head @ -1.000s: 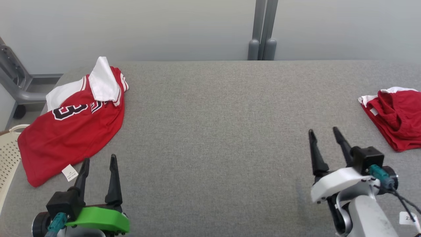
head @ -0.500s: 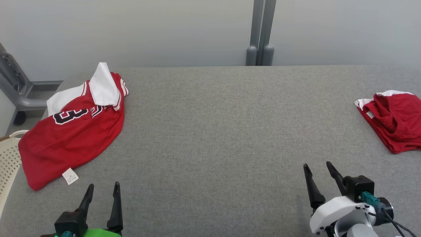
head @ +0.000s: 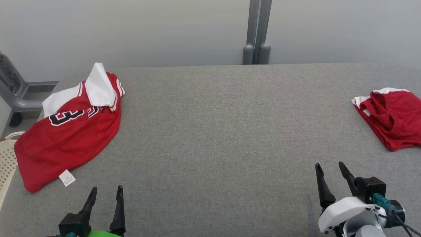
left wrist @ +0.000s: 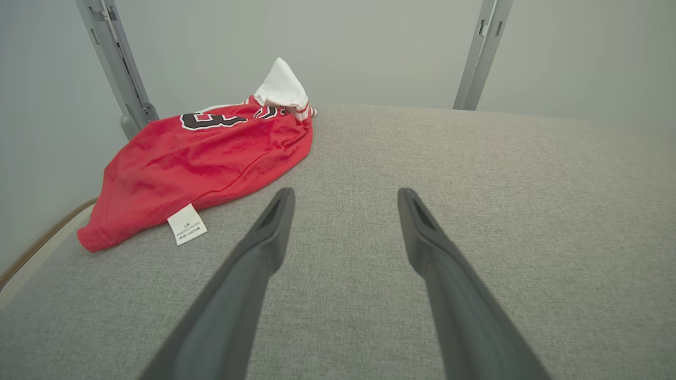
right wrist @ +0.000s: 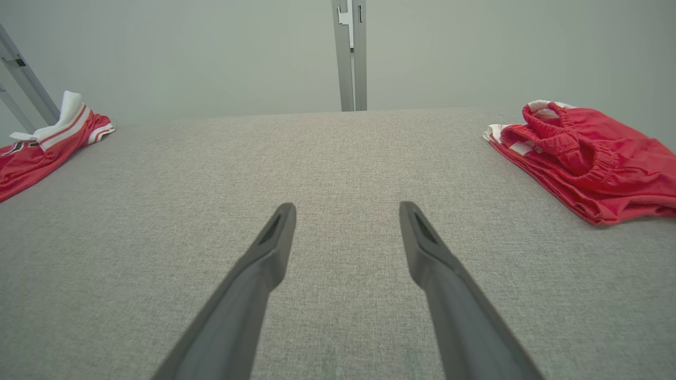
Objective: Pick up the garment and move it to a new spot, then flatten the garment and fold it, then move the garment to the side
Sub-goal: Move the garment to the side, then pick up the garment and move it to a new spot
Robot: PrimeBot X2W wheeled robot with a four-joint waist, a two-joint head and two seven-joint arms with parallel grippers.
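Note:
A crumpled red garment (head: pixel 65 138) with a black number and white trim lies at the table's far left, a white label at its near hem. It also appears in the left wrist view (left wrist: pixel 211 153) and the right wrist view (right wrist: pixel 31 153). A second red garment (head: pixel 393 118), folded, rests at the right edge (right wrist: pixel 586 158). My left gripper (head: pixel 107 188) is open near the front edge, just right of the crumpled garment's hem, holding nothing (left wrist: pixel 346 194). My right gripper (head: pixel 329 164) is open over bare table, front right (right wrist: pixel 347 207).
The grey fabric-covered table (head: pixel 213 131) stretches wide between the two garments. A cream perforated basket (head: pixel 6 161) sits off the table's left edge. A grey metal frame (head: pixel 13 89) stands behind it, and a grey post (head: pixel 256 33) rises behind the table.
Both grippers have drawn back toward the table's near edge, still open. The head camera shifted slightly. Neither garment has moved on the table.

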